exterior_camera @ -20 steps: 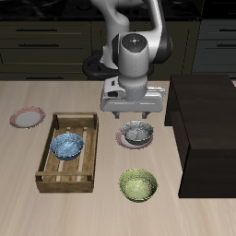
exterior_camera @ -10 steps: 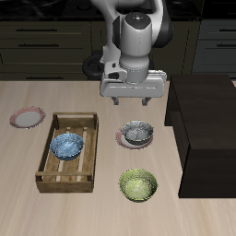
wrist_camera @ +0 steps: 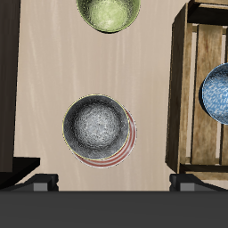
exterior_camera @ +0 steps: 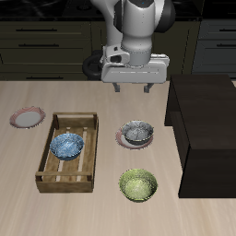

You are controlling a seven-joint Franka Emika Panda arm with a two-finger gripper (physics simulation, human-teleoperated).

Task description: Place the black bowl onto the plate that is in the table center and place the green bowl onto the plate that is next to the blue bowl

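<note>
The black bowl [exterior_camera: 137,134] [wrist_camera: 96,125] rests on a pink-rimmed plate [exterior_camera: 122,140] [wrist_camera: 128,148] in the middle of the table [exterior_camera: 101,198]. My gripper [exterior_camera: 135,90] [wrist_camera: 114,185] hangs well above it, open, with nothing between its fingers. Nearer the table's front edge the green bowl [exterior_camera: 138,185] [wrist_camera: 109,12] stands on the bare wood. The blue bowl [exterior_camera: 67,145] [wrist_camera: 218,91] lies inside a wooden crate [exterior_camera: 55,177] [wrist_camera: 187,89]. A second pink plate [exterior_camera: 28,117] sits beside the crate, farther back.
A tall dark brown-black block [exterior_camera: 207,129] [wrist_camera: 7,89] takes up the table's side opposite the crate. Dark cabinets run behind the table. Another dark round object [exterior_camera: 92,67] sits behind the arm.
My gripper has risen straight up and away from the black bowl, which stays on the centre plate. The other bowls and plates have not moved.
</note>
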